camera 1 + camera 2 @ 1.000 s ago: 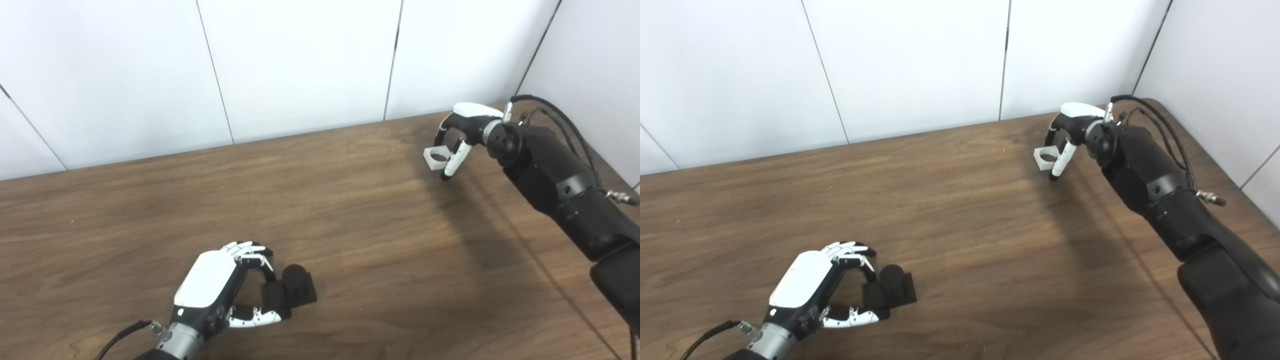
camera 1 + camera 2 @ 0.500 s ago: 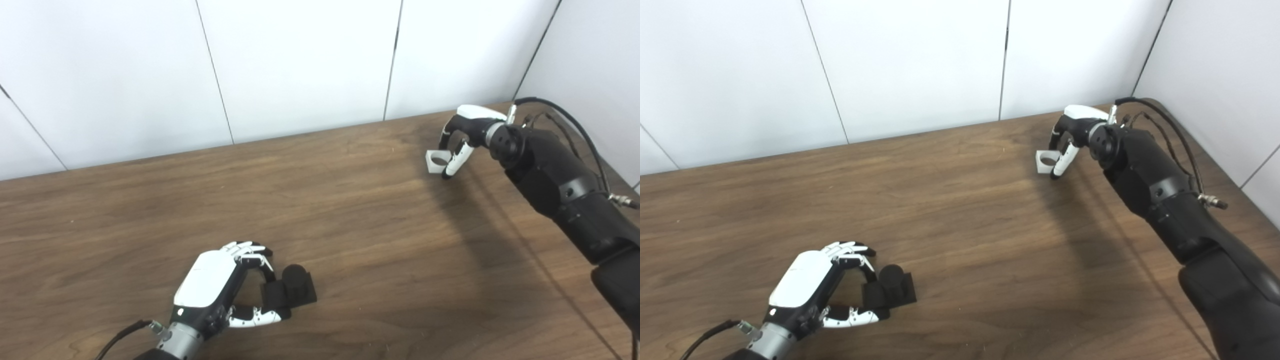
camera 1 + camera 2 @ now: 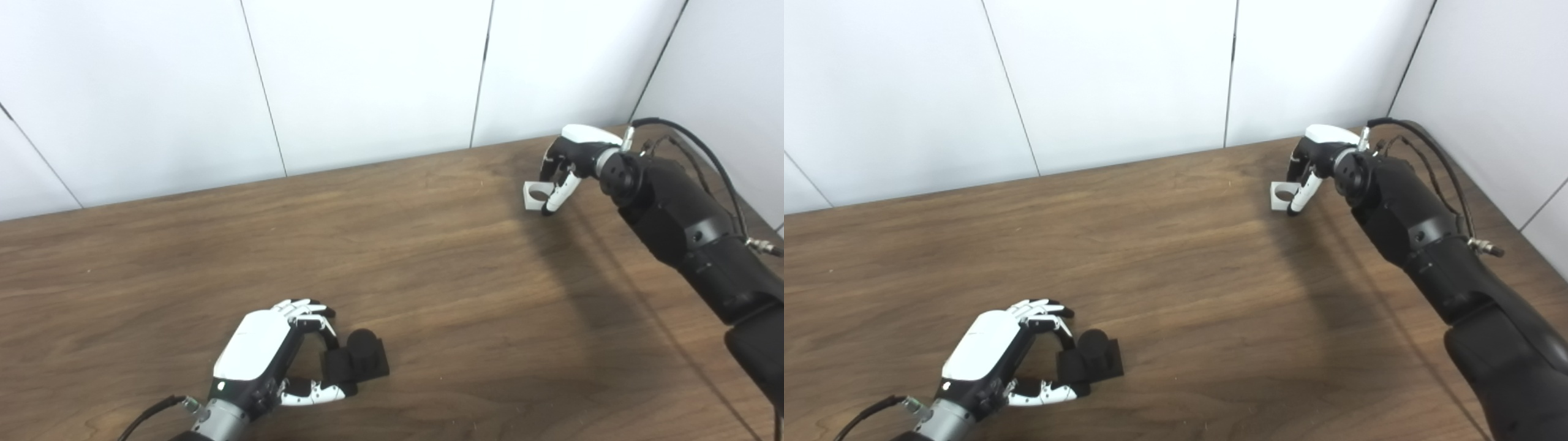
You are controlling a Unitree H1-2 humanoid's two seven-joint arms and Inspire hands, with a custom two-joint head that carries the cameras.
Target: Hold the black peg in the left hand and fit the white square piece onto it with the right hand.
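The black peg (image 3: 362, 358), a short cylinder on a square base, rests on the wooden table (image 3: 429, 288) near the front left. My left hand (image 3: 263, 361) is wrapped around its left side, fingers above and thumb below, shut on it. At the far right the white square piece (image 3: 535, 196), with a round hole through it, sits low by the table. My right hand (image 3: 566, 165) is curled over it, fingers and thumb closed on its right edge. In the right eye view the piece (image 3: 1283, 196) and peg (image 3: 1093, 358) are far apart.
White wall panels (image 3: 367, 79) stand behind the table's back edge, and a side wall closes the right corner. My black right forearm (image 3: 686, 226) with its cable crosses the right side of the table.
My right hand with the white piece has drawn slightly toward the back right and its fingers have closed tighter. My left hand and the peg have shifted a little toward the front.
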